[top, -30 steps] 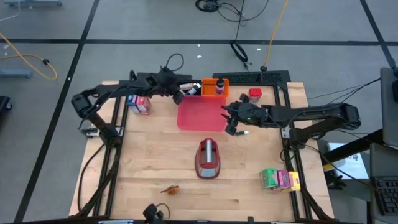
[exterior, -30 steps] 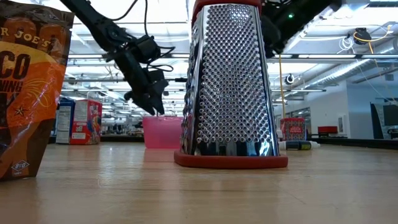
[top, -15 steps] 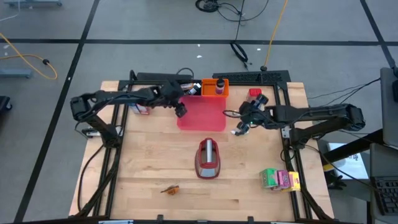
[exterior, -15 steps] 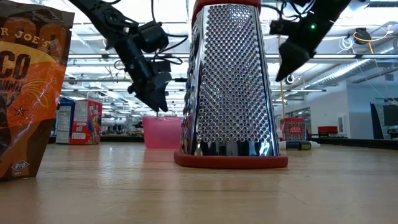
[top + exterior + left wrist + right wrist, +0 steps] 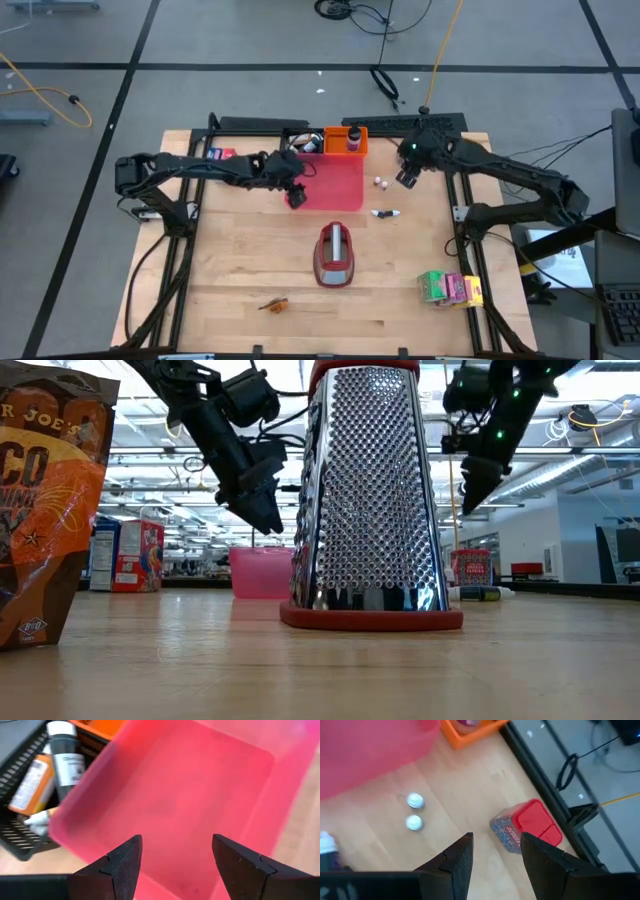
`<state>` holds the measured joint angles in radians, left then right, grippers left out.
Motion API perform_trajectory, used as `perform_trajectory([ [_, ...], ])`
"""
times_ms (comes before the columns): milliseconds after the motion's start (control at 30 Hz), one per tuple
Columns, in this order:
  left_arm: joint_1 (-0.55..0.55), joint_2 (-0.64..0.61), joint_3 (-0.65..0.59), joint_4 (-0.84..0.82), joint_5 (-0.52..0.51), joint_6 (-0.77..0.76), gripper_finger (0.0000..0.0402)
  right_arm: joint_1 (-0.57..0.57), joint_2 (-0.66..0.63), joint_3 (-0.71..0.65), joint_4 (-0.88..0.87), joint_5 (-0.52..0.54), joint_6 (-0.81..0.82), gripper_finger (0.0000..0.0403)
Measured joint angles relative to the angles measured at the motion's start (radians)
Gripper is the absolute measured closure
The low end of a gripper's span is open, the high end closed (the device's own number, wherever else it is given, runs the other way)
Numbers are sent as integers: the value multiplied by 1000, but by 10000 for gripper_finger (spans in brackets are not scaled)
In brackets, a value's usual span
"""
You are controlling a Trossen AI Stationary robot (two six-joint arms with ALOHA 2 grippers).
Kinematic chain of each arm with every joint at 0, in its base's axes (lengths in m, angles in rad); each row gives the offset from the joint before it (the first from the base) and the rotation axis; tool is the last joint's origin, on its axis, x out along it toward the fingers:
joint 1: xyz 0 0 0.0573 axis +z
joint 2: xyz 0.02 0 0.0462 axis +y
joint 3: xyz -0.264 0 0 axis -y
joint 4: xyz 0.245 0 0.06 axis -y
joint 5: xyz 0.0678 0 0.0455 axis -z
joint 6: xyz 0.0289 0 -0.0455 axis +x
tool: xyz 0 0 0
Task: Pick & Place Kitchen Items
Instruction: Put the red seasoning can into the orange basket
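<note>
The right gripper [image 5: 492, 851] has its two dark fingers [image 5: 457, 857] spread with nothing between them, and it hangs above the red carton [image 5: 527, 827] at the back right of the table [image 5: 240, 270]; a second ago this arm sat higher and nearer the pink tray's right edge, then it swung down and back toward the carton over the last half second, which suggests the carton is its next pick. The two tiny white bottles [image 5: 414, 811] lie on the wood just beside the pink tray [image 5: 335, 185], with a small white-and-dark tube [image 5: 385, 213] a little nearer the front; they rest outside the tray, untouched. The left gripper [image 5: 172, 865] also shows its fingers parted and empty, looking down into the bare pink tray, and it has slid from the rear rack toward the tray's left front corner, so it appears to have nothing in hand to deliver. Beyond the tray, the black rack [image 5: 20, 827] holds a dark bottle [image 5: 66, 757] and an orange-labelled one [image 5: 31, 782]. The blue-red-white carton [image 5: 125, 555] stands at the back left, the green, pink and yellow cartons [image 5: 447, 289] at the front right, the small orange-brown piece [image 5: 274, 303] near the front edge, and the grater [image 5: 335, 255] mid-table, so most placing remains to do
</note>
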<state>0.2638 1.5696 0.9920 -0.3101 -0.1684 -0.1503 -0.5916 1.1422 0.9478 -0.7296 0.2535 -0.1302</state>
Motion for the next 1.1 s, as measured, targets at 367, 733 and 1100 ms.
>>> perform_trajectory([
  [367, -71, 0, 0, 44, 2, -14, 158, -244, 101, 3, 3, -127, -247, 248],
  [733, -119, 0, 0, 84, 2, -12, 158, -260, 226, 59, 25, -38, -287, 227],
  [1100, -124, 0, 0, 84, 2, -10, 158, -258, 247, 63, 32, 10, -304, 148],
])
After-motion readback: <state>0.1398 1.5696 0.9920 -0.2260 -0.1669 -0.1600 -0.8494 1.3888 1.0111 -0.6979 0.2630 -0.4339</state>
